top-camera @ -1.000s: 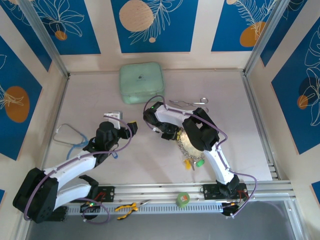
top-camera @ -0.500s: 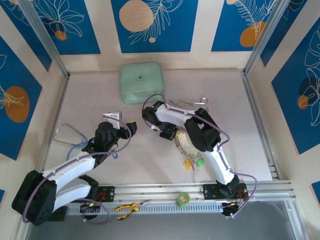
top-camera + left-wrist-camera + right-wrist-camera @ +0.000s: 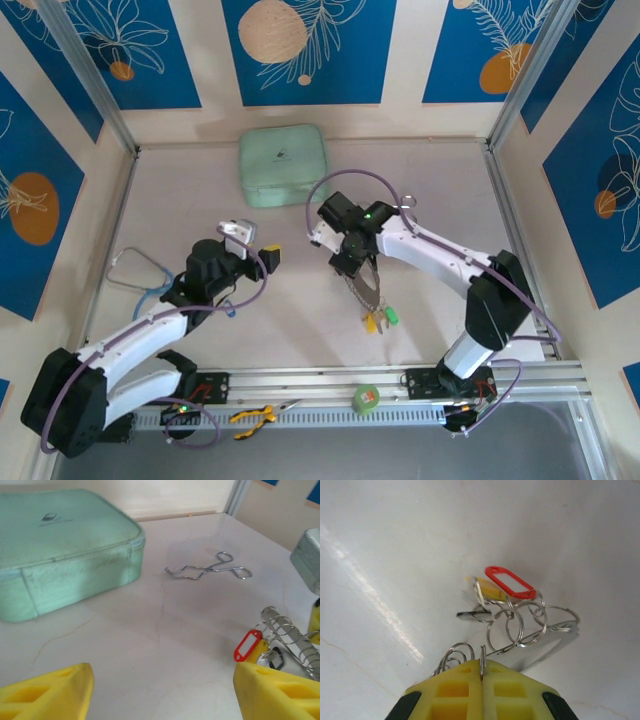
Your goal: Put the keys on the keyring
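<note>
My right gripper (image 3: 350, 264) is shut on the thin wire of the keyring (image 3: 482, 661), pinched edge-on between its yellow pads (image 3: 462, 687). From the keyring (image 3: 365, 288) the keys (image 3: 377, 312) trail toward the near edge, with green and yellow tags at the end. The right wrist view shows keys (image 3: 476, 614) on small split rings, a red tag (image 3: 510, 582) and a yellow tag beyond the fingertips. My left gripper (image 3: 256, 245) stands open to the left of the bunch with nothing between its fingers (image 3: 47, 695). The red tag (image 3: 247, 645) lies by its right finger.
A pale green zipped case (image 3: 283, 165) lies at the back. Silver forceps (image 3: 207, 571) rest behind the right arm. A loop of tubing (image 3: 135, 270) lies at the far left. A green tape roll (image 3: 366, 398) and yellow pliers (image 3: 255, 415) sit on the front rail.
The right arm has swung out to the right, and its gripper has shut on the keyring and pulled it up on edge. The left gripper has edged right and narrowed a little.
</note>
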`<act>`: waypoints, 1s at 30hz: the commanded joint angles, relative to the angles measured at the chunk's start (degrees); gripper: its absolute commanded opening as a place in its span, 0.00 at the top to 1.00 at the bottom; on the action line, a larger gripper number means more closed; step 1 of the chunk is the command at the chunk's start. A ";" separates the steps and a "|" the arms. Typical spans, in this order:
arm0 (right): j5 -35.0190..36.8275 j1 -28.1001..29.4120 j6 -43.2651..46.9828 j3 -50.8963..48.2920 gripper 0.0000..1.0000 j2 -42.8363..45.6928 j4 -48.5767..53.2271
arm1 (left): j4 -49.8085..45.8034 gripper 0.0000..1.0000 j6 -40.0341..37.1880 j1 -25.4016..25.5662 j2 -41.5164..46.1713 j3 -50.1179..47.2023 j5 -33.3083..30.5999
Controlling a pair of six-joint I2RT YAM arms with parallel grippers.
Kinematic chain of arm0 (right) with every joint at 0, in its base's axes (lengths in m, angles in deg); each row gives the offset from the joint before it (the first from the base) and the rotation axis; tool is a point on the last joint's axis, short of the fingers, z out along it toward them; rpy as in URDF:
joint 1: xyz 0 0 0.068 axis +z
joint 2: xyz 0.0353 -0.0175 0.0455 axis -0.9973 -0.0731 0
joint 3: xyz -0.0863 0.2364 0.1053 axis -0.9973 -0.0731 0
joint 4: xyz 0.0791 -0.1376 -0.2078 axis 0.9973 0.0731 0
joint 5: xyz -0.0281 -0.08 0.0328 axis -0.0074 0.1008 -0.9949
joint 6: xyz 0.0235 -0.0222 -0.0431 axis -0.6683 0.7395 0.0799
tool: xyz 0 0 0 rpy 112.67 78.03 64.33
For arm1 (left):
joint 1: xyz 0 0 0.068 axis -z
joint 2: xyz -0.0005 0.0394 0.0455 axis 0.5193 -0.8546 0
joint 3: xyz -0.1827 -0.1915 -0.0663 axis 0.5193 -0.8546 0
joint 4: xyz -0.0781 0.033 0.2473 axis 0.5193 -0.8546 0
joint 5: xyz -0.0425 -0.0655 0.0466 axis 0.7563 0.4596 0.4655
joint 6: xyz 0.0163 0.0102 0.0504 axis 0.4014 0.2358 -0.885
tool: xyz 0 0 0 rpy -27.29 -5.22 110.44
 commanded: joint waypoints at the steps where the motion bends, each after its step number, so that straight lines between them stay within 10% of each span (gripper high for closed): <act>1: -10.76 -1.22 4.67 -4.63 1.00 3.85 -7.24 | -2.87 0.32 -10.27 0.53 1.11 3.22 6.90; 11: -23.40 -2.29 14.50 -13.84 1.00 13.73 -16.01 | -4.72 0.60 -21.26 3.20 -3.15 6.30 27.58; 30: -26.71 -0.46 19.61 -15.52 1.00 13.57 -18.54 | -3.97 0.81 -27.51 10.66 -14.67 8.45 25.43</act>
